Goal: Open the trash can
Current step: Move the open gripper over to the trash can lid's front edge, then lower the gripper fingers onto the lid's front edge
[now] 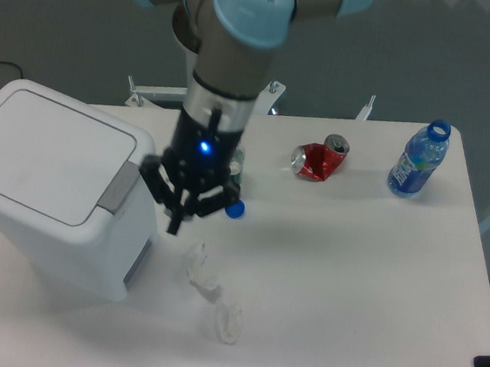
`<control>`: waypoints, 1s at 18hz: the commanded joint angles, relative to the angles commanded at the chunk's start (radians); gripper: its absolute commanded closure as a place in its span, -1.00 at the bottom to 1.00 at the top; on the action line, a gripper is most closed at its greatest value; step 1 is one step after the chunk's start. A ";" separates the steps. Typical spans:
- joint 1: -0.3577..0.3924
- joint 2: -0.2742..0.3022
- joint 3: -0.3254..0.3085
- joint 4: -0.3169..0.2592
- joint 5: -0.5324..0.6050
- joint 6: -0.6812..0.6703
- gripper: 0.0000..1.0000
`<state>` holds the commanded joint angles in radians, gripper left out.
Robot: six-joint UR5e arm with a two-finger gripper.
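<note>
Gripper, fingers pinched together and holding nothing, is hanging just right of the trash can, probably lining up with its grey latch.

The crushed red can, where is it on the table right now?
The crushed red can lies on its side toward the table's back edge, between the gripper and the blue bottle.
</note>
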<state>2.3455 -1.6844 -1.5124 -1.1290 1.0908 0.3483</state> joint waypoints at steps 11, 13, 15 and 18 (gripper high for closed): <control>-0.031 -0.011 -0.008 0.008 -0.003 -0.023 1.00; -0.031 -0.012 -0.017 0.008 -0.002 -0.023 1.00; -0.032 -0.012 -0.022 0.008 0.000 -0.023 1.00; -0.032 -0.012 -0.022 0.009 0.000 -0.023 1.00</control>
<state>2.3132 -1.6966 -1.5340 -1.1198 1.0907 0.3252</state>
